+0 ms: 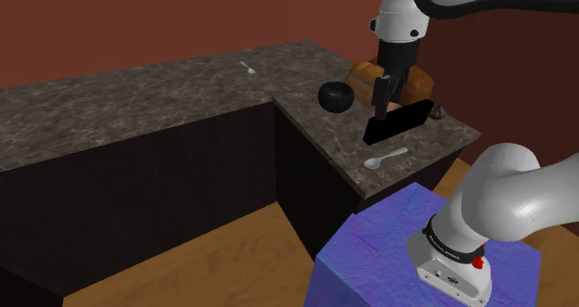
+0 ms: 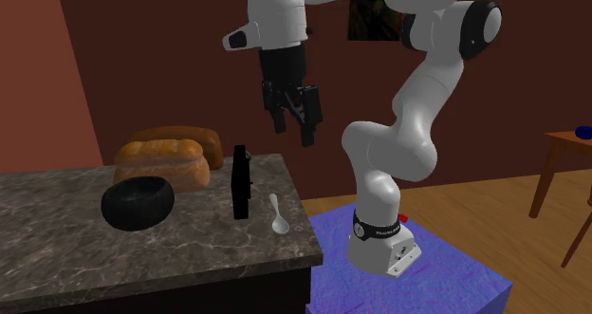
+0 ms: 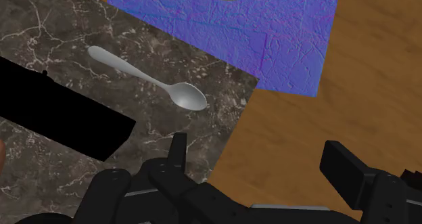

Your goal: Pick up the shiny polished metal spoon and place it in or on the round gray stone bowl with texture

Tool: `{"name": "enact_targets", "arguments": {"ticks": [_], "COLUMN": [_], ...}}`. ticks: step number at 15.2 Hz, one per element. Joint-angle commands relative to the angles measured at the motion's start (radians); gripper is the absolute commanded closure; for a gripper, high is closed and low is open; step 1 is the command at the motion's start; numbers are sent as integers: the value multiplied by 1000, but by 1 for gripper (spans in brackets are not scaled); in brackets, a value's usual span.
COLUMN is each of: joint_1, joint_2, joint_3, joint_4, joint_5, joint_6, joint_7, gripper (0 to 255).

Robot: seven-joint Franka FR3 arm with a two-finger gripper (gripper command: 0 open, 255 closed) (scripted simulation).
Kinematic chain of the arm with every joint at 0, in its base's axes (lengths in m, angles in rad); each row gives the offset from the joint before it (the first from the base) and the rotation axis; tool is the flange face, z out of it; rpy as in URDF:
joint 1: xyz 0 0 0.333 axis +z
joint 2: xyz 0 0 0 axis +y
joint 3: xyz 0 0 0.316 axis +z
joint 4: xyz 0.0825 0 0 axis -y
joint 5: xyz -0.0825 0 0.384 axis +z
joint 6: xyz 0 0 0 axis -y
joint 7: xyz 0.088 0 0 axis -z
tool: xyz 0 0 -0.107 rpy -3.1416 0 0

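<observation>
Fingers (image 3: 341,165): spread wide, nothing between them.
Gripper (image 2: 294,124): in the air above the counter's end (image 2: 57,250), off to the side of the black slab (image 2: 241,181).
Spoon (image 3: 152,84): pale metal, flat on the marbled counter near its edge, just beside the slab.
Bowl (image 2: 138,204): dark, round, on the slab's far side, apart from the spoon, before two bread loaves (image 2: 163,160).

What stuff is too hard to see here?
- Shoulder view: the bread loaves sit partly behind the open tool.
- Shoulder view: the far spoon is too small for detail.
- Second exterior view: a blue thing is cut off by the right edge.
- Wrist view: the black slab is cut off at the edge.
</observation>
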State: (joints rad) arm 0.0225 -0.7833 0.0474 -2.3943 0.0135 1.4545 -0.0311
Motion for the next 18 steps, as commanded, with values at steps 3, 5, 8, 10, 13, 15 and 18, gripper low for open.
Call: {"name": "enact_targets", "arguments": {"ticks": [3,5,8,10,13,15,18], "joint_1": [-16,-33,-58,-76,-103,-121,-136], "joint_2": [25,55,109,151,224,280,330], "joint_3": [-3,-6,-12,-16,-25,-31,-37], "joint_4": [-47,-91,-149,-183,-227,-251,-279], "joint_5": [-4,-9,-17,-23,-33,-41,-48], "joint_6": [54,110,196,255,346,408,472], "joint_7": [21,42,74,95,126,148,165], "gripper": [0,0,0,0,0,0,0]}}
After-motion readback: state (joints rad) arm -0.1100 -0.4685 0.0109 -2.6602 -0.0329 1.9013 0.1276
